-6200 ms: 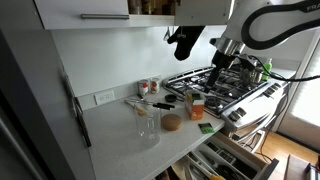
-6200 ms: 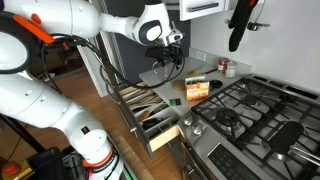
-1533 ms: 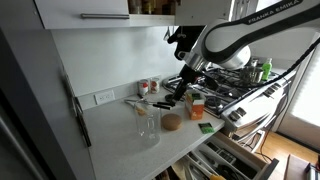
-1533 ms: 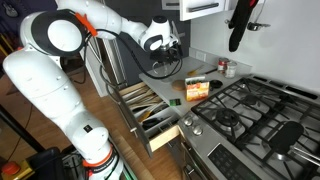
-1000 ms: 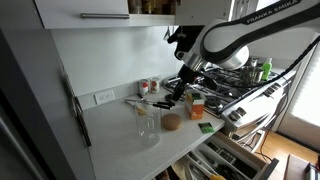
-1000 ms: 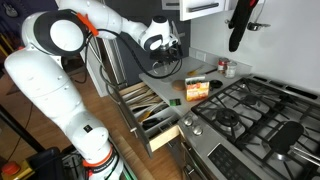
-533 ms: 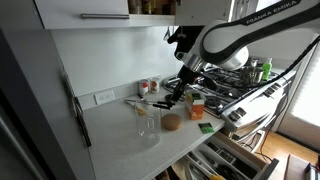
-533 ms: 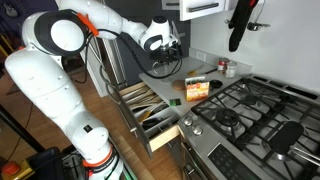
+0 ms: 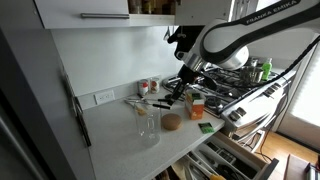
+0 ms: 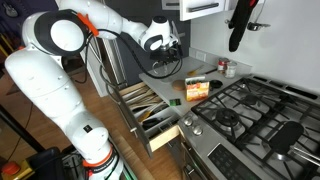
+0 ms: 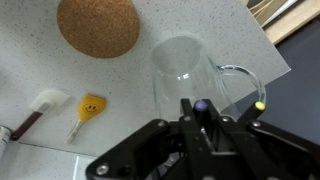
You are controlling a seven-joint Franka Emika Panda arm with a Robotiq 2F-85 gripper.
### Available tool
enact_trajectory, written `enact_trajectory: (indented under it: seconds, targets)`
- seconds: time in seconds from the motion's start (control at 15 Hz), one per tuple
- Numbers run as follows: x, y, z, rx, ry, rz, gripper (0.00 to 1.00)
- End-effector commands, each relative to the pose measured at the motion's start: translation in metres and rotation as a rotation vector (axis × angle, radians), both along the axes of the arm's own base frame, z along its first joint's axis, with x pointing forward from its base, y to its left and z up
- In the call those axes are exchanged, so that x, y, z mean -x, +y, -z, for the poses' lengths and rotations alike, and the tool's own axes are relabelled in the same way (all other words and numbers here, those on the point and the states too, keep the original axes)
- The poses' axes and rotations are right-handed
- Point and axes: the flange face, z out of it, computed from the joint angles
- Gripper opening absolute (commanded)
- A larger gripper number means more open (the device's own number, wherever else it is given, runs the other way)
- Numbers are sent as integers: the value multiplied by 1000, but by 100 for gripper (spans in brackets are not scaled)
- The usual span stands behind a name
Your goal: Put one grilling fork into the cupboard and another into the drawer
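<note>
1. My gripper (image 9: 173, 97) hovers low over the counter (image 9: 120, 135); its jaws stand nearly shut.
2. The grilling forks (image 9: 158, 104), seemingly in the glass mug, one between my fingers, are unstowed.
3. The cupboard (image 9: 85, 12) looks partly open and the drawer (image 10: 150, 108) is open; both placements remain.

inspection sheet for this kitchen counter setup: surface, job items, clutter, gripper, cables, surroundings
surface: pale speckled counter, no spills seen
job's things: cupboard on the wall, bar-handle door shut; drawer pulled open, utensils inside; grilling forks, seemingly in the glass mug
clutter: glass mug, cork coaster, orange box, small jars
grippers: gripper hovers over the mug; fingers nearly shut, seemingly on a grilling fork
cables: dark cable loop hanging under the wrist
surroundings: gas stove beside the counter
</note>
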Motion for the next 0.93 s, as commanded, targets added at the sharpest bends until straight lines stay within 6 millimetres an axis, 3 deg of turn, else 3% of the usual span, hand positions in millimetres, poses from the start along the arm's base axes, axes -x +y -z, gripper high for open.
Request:
enact_trajectory:
  seconds: [0.0,0.27,0.8,0.87]
  targets:
    - [-1,-2,-1,16,-17,-5,4]
    - [4,-4,-9,18,-45,-10,4]
    - [47,-40,-65,72,-143,54,4]
    - [23,-28,-58,51,-135,25,4]
